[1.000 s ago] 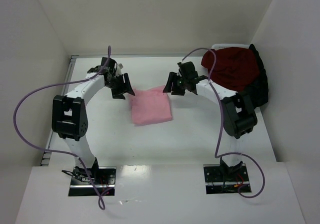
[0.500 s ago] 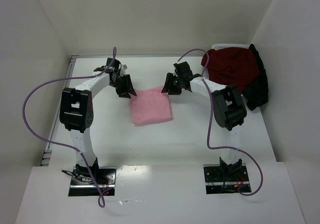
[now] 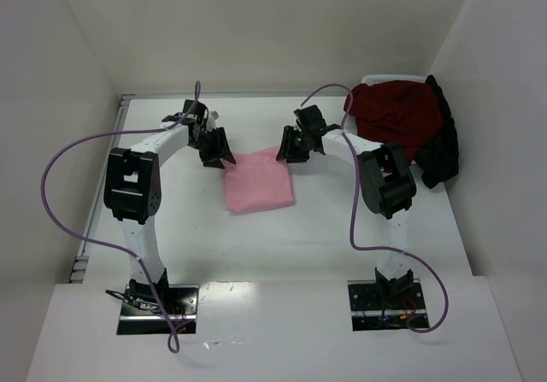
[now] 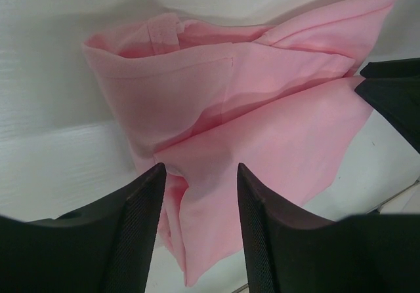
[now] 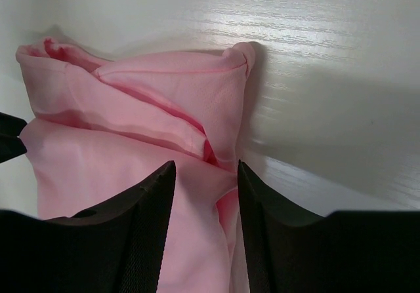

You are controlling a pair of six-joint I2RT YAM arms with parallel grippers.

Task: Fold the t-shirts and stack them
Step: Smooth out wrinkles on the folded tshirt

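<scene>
Nearest the camera, the two arm bases sit bolted at the front edge, the left base [image 3: 156, 298] and the right base [image 3: 386, 301], each trailing a looping purple cable [image 3: 49, 196]. From there both arms rise and reach away over the white worktop [image 3: 316, 237]. Around the middle of it lies the pink t-shirt [image 3: 258, 183], folded into a compact, roughly square packet and resting flat. Its far edge shows stacked layers and a hem line in the wrist views. At the packet's far left corner is the left pincer [image 3: 215, 151]. Its two dark fingers [image 4: 141, 221] stand parted, with the pink corner showing in the gap between them, and the cloth there does not look squeezed. At the far right corner is the right pincer [image 3: 295, 145], its fingers [image 5: 147, 221] likewise held apart astride a rolled pink fold that lies loose in the gap. Whether either pair of fingertips touches the cloth cannot be told from these views. Each wrist camera also catches a dark fingertip of the opposite pincer at the edge of its picture, across the far edge of the shirt. Farther back, at the far right corner of the worktop and well apart from the pink packet, the maroon t-shirt [image 3: 395, 117] is heaped in a loose mound. The black t-shirt [image 3: 440, 151] is bunched against its right side, by the wall.
</scene>
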